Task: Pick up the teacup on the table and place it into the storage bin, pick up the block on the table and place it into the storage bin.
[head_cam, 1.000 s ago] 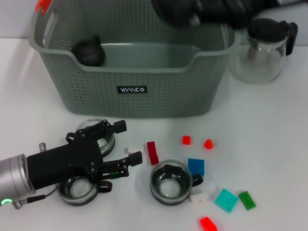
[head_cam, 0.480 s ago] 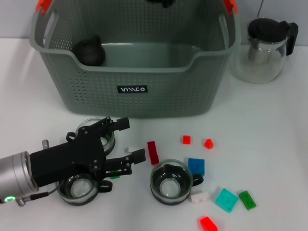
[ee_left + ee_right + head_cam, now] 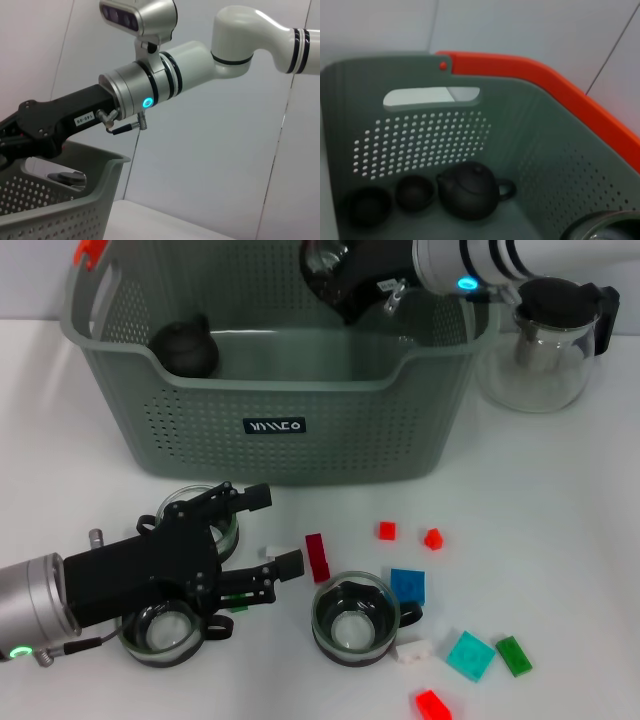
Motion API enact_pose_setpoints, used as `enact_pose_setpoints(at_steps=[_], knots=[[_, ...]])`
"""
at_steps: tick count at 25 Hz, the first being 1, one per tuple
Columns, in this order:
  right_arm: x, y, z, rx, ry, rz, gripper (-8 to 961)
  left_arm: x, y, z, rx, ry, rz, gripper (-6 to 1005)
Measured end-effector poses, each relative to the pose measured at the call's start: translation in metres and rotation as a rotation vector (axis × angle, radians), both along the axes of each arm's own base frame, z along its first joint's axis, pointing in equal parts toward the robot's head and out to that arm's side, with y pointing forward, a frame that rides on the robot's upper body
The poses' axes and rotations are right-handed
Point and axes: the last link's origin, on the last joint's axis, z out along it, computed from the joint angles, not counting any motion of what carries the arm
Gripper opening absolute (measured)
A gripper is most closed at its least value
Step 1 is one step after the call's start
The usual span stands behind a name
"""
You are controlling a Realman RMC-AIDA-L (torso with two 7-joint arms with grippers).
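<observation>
The storage bin (image 3: 280,430) stands at the back of the table, also seen as a perforated wall (image 3: 435,140) and a corner (image 3: 75,205). My right gripper (image 3: 350,285) hovers over the bin's back part, shut on a glass teacup (image 3: 322,262) whose rim (image 3: 602,231) shows in the right wrist view. My left gripper (image 3: 270,532) is raised at the front left, open, with a small white block (image 3: 272,552) on the table below it. Beside it lies a red block (image 3: 318,557). Glass teacups (image 3: 355,618) (image 3: 160,632) (image 3: 195,512) stand around it.
A black teapot (image 3: 185,348) (image 3: 470,195) and two small dark cups (image 3: 412,192) lie inside the bin. A glass teapot (image 3: 550,340) with a black lid stands at the back right. Several blocks, among them blue (image 3: 407,586) and teal (image 3: 470,655), are scattered at the front right.
My right arm lifted almost out of the head view, then came back down over the bin with the teacup. My left gripper edged slightly forward.
</observation>
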Motion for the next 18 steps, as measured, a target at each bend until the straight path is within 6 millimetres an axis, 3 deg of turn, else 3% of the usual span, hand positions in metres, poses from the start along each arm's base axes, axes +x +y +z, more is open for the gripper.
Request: enact_pose_setpoints(at_steps=[18], knots=[[0.017,-0.003,-0.004,0.007,-0.074,-0.064,157,-0.001,-0.003,-0.001,-0.002,-0.003,0.007,913]])
